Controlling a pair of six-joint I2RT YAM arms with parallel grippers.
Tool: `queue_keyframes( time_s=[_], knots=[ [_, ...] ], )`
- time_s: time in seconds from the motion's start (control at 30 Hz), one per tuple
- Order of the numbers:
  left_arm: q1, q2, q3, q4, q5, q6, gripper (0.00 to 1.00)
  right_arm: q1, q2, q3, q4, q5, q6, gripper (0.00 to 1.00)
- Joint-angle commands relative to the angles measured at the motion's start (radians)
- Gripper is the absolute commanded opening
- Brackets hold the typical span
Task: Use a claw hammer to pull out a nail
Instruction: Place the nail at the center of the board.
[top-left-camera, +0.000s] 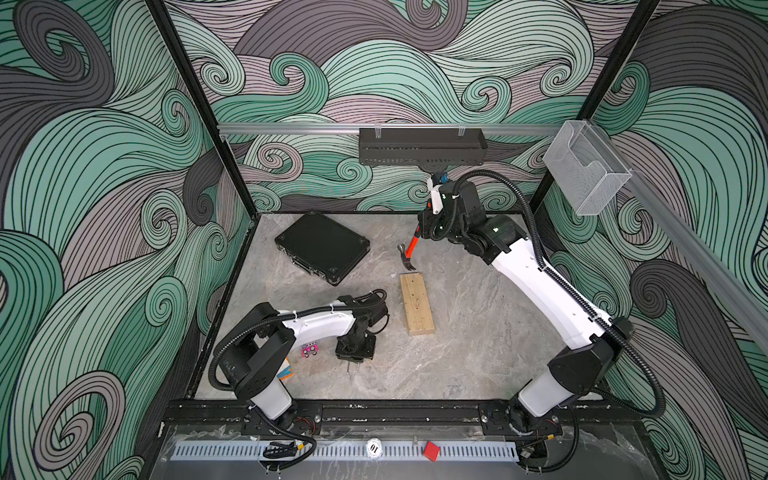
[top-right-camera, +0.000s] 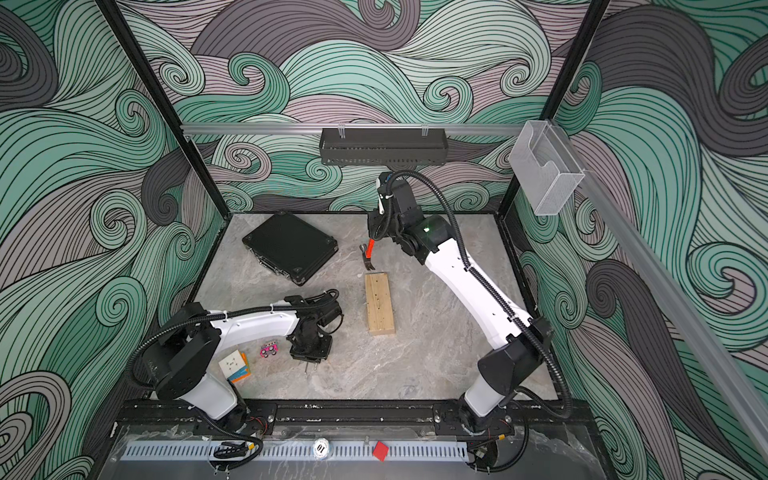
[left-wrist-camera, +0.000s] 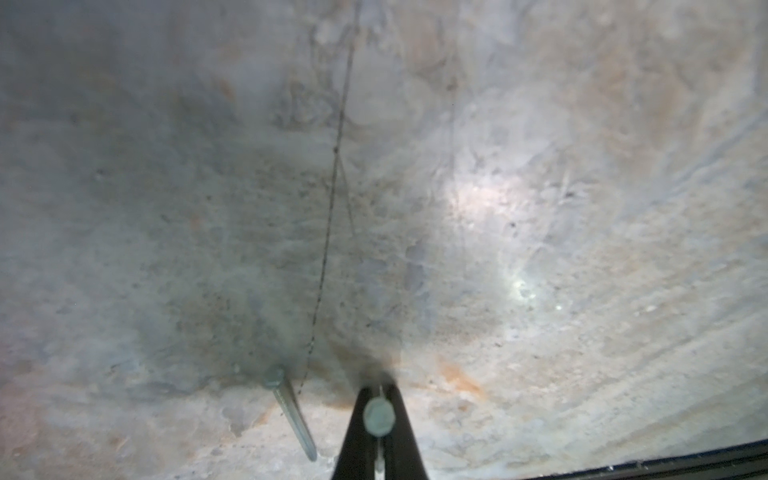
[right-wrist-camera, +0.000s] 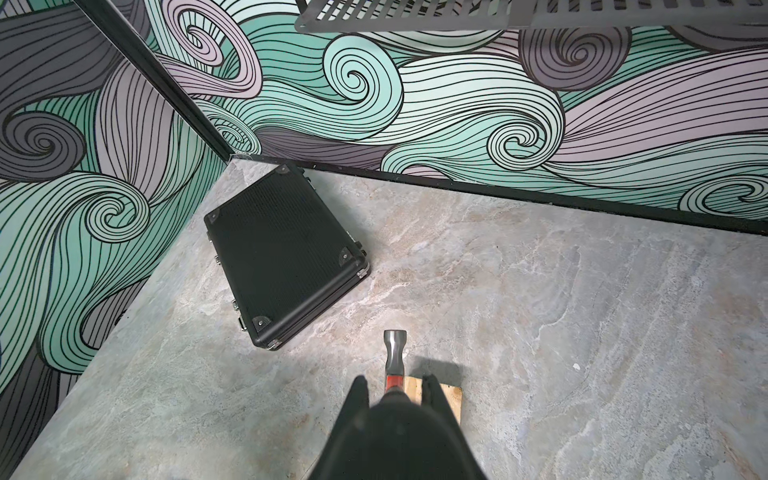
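The claw hammer (top-left-camera: 408, 252) hangs head-down just past the far end of the wooden block (top-left-camera: 417, 303) — long axis steeply tilted, orange neck and black handle rising away from the block into the right gripper (right-wrist-camera: 395, 384), clamped around it. The curved grey steel claw points at the pale, grainy block (flat face away). The left gripper (left-wrist-camera: 378, 388), near the block's other end, is pinched closed.

Robot lab cell w/ 2 arms (top-left-camera: 540, 291), printed walls (top-left-camera: 374, 62)
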Motion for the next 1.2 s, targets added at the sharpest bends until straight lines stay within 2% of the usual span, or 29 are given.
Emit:
queue_keyframes(
  time_s=[0.0, 1.17],
  knots=[
    [-0.006, 0.019, 0.022, -0.030, 0.005, 0.007, 0.00, -0.009, -0.031, 0.005, 0.094, 0.008, 0.010, 0.00],
    [-0.005, 0.057, 0.071, -0.067, 0.003, 0.042, 0.04, -0.034, -0.063, -0.037, 0.116, 0.017, 0.018, 0.00]
  ],
)
